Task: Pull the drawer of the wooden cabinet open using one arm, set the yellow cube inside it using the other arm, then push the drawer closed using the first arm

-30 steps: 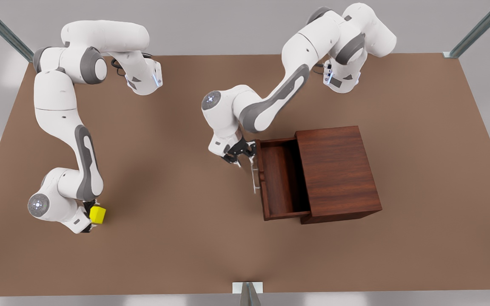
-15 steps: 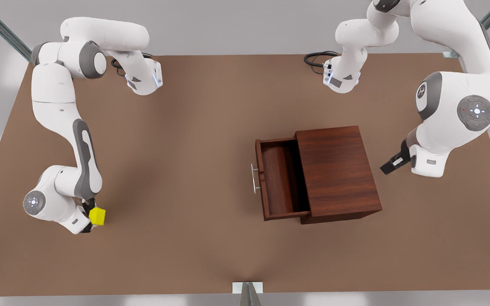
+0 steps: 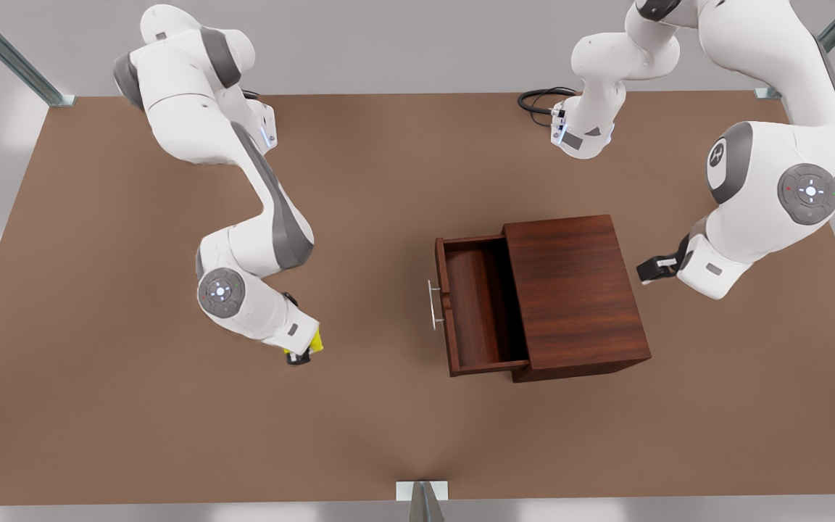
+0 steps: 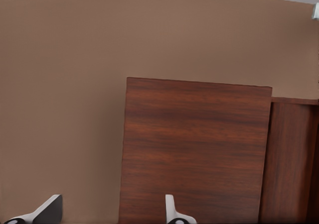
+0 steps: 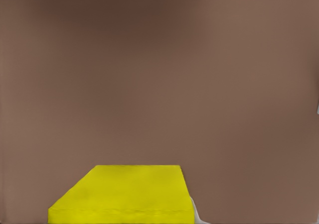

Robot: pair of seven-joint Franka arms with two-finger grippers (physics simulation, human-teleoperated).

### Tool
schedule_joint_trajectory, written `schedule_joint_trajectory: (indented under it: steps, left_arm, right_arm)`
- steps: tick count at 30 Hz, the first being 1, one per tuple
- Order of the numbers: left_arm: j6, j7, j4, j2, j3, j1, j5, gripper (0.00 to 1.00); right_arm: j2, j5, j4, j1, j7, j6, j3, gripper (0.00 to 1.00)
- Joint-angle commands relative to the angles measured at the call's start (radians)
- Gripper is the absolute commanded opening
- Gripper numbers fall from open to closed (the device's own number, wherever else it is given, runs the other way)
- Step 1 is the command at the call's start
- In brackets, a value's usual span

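The right gripper [image 3: 303, 351] is clamped on the yellow cube [image 3: 314, 341], carried above the brown table [image 3: 359, 435], well to the front view's left of the drawer [image 3: 479, 308]. The cube looks small, rigid and light, with plain flat faces that suit a pinch on opposite sides; smooth faces might slip if the hold loosens. The drawer stands pulled out from the wooden cabinet [image 3: 573, 290], its hollow open from above, its silver handle [image 3: 433, 304] on the side facing the cube. Nothing lies between cube and drawer; the front panel and handle are the only edges to pass over. The left gripper [image 3: 651, 268], fingers apart, waits beside the cabinet's far side.
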Motion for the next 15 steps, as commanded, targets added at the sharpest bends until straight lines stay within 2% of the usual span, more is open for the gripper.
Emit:
schedule_joint_trajectory:
  steps: [1,4,6,8,15]
  left_arm:
    - [-0.003,0.292,0.0,-0.001,-0.001,0.0,0.001,1.0]
    - [-0.003,0.292,0.0,-0.001,-0.001,0.0,0.003,1.0]
    - [-0.003,0.286,0.0,-0.001,-0.001,-0.002,0.003,1.0]
    - [-0.003,0.284,0.0,0.0,-0.002,-0.002,0.003,1.0]
    - [-0.003,0.26,-0.004,-0.001,-0.004,-0.012,0.003,1.0]
  right_arm:
    - [-0.001,0.004,0.007,0.018,0.564,-0.073,0.031,0.56]
    - [0.003,0.004,0.055,0.032,0.721,-0.056,0.123,0.56]
    - [0.014,0.006,0.059,0.096,0.85,-0.01,0.116,0.56]
    - [0.05,0.036,0.104,0.104,0.942,0.047,0.158,0.56]
    - [0.174,0.061,0.197,0.125,1.0,0.274,0.255,0.56]
